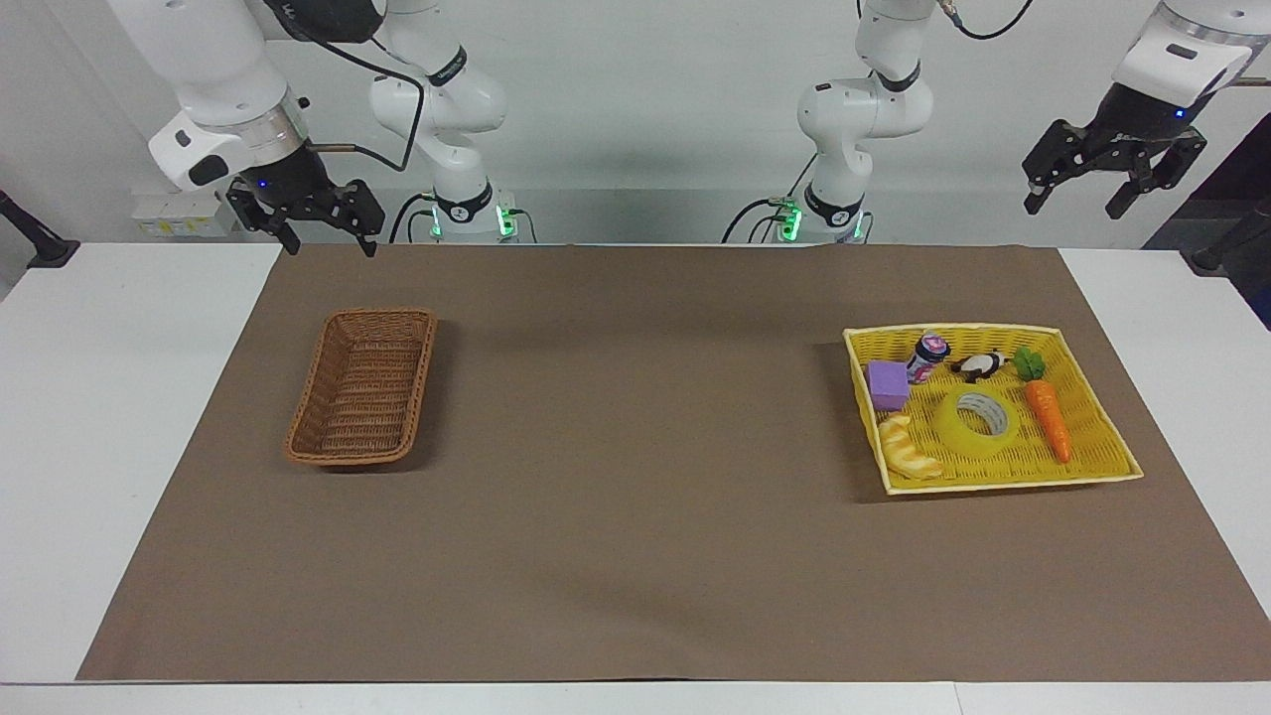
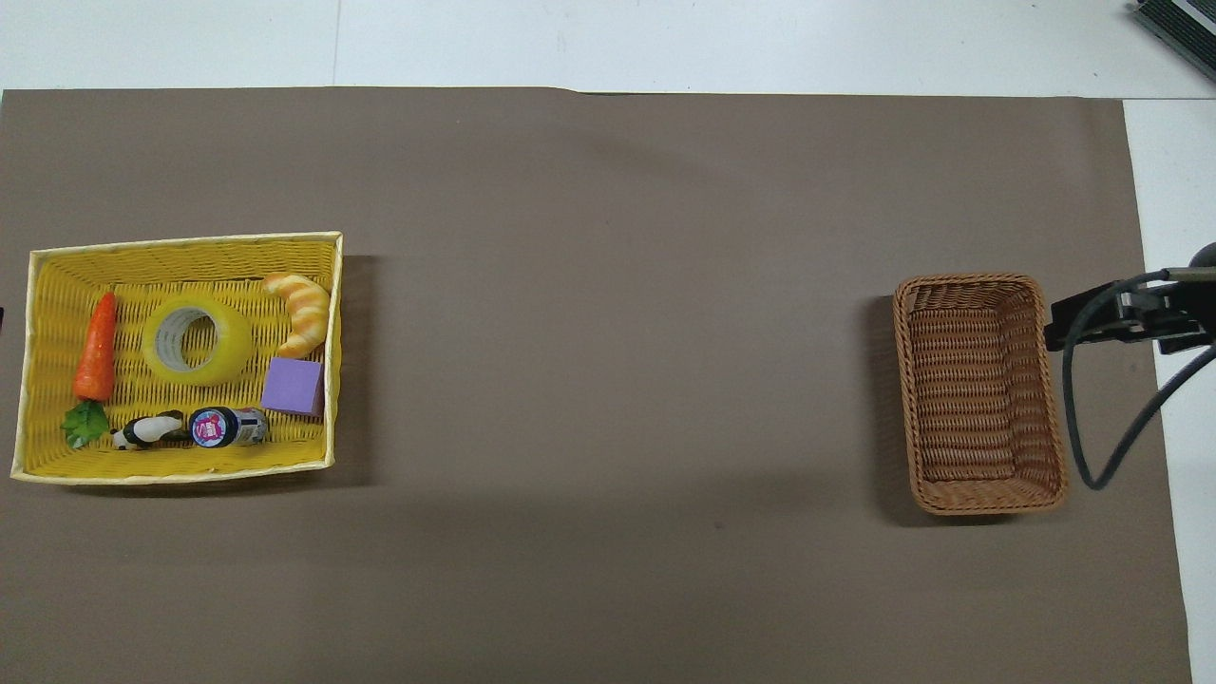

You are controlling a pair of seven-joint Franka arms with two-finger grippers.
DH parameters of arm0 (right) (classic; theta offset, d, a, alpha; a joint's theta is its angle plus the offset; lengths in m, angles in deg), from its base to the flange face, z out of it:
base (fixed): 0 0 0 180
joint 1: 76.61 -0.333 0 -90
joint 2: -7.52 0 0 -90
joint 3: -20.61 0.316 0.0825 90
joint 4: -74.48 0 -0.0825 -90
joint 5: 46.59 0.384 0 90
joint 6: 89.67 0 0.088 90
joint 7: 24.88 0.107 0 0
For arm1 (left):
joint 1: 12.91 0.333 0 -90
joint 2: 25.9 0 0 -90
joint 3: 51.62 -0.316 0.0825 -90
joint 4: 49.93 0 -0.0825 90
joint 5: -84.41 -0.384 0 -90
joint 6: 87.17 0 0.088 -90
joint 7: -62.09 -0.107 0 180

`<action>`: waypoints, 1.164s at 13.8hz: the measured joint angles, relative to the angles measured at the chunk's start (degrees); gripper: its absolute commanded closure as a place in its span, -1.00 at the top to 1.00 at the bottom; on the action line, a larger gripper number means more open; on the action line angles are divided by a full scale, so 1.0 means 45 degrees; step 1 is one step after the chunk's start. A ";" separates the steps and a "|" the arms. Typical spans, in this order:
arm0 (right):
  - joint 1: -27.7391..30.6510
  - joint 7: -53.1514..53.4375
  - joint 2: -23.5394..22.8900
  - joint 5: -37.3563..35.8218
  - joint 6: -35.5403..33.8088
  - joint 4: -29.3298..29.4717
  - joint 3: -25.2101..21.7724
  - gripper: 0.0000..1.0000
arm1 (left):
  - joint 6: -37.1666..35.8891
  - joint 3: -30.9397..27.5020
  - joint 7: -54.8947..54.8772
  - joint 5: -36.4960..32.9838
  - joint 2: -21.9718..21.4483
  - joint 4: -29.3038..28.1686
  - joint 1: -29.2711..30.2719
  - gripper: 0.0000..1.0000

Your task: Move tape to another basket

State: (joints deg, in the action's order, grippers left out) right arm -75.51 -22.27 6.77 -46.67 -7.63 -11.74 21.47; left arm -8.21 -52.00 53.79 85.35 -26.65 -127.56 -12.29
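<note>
One glossy ring-shaped tape in yellow woven tray; oblong wicker basket.

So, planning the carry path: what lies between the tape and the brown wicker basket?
The croissant, purple block and tray rim, then bare brown mat between the tape in its yellow tray and the wicker basket, clearest overhead.

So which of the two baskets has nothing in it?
The brown wicker basket at the right arm's end of the table is the bare one. The yellow tray-basket holds the tape and toys.
</note>
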 measured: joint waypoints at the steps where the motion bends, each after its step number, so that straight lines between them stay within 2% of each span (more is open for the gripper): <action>1: 0.0000 0.0000 0.0000 0.0000 0.0000 0.0000 0.0000 1.00 | -0.0021 0.0002 0.0000 0.0000 -0.0014 -0.0022 0.0000 1.00; 16: -0.0002 0.0000 0.0000 0.0001 0.0000 -0.0032 0.0004 1.00 | -0.0086 0.0130 0.0001 0.0001 -0.0131 -0.0167 -0.0041 1.00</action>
State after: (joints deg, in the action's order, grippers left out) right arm -75.52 -22.27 6.77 -46.67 -7.63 -11.88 21.49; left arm -8.60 -51.42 53.79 85.35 -27.24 -128.31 -12.47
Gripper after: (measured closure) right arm 0.000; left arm 0.000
